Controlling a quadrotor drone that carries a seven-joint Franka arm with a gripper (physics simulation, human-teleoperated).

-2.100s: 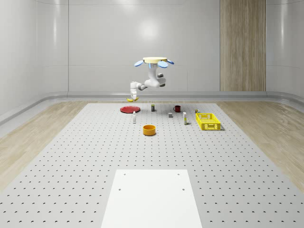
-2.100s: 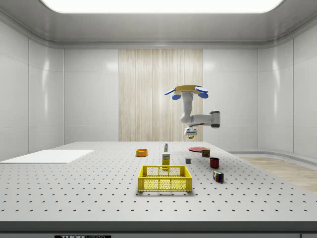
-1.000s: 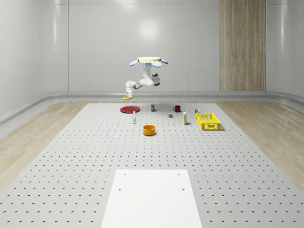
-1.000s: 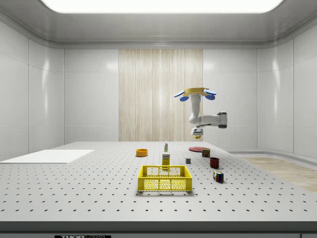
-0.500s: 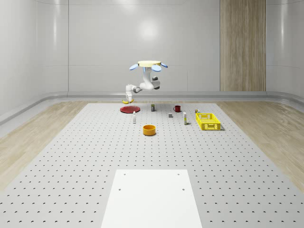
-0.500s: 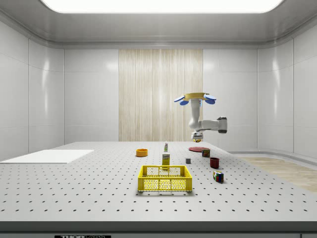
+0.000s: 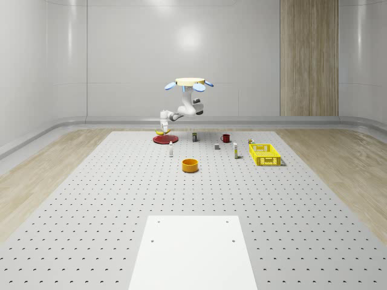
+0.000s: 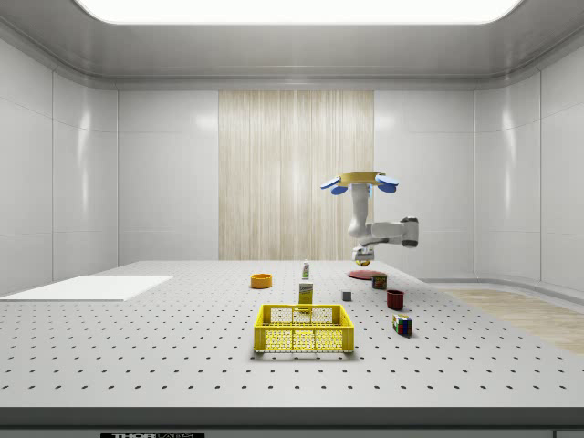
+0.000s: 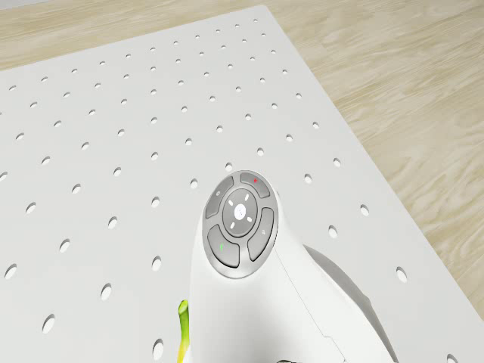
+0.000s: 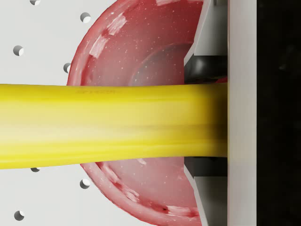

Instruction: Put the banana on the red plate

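The yellow banana (image 10: 108, 125) hangs crosswise in my gripper (image 10: 207, 125), which is shut around its middle, with the finger pads (image 10: 203, 47) on either side. Directly beneath it lies the red plate (image 10: 131, 56). In the whole-scene view the drone (image 7: 188, 83) hovers near the table's far edge with the arm reaching down to that view's left. The gripper (image 7: 162, 122) holds the banana (image 7: 160, 130) just above the red plate (image 7: 164, 139). From the side, the banana (image 8: 362, 262) hangs a little above the plate (image 8: 362, 273). The banana's tip (image 9: 182, 329) peeks out beside the arm (image 9: 240, 227).
An orange bowl (image 7: 190, 165) sits mid-table and a yellow basket (image 7: 265, 154) stands at the whole-scene view's right. A dark red mug (image 7: 225, 138), small bottles and a cube stand between plate and basket. A white pad (image 7: 193, 251) lies in front. The table's edge (image 9: 355, 144) is close.
Drone and arm shifted toward the whole-scene view's left and the far edge, then sank. The banana, still gripped, has come down from well above the plate to just over it.
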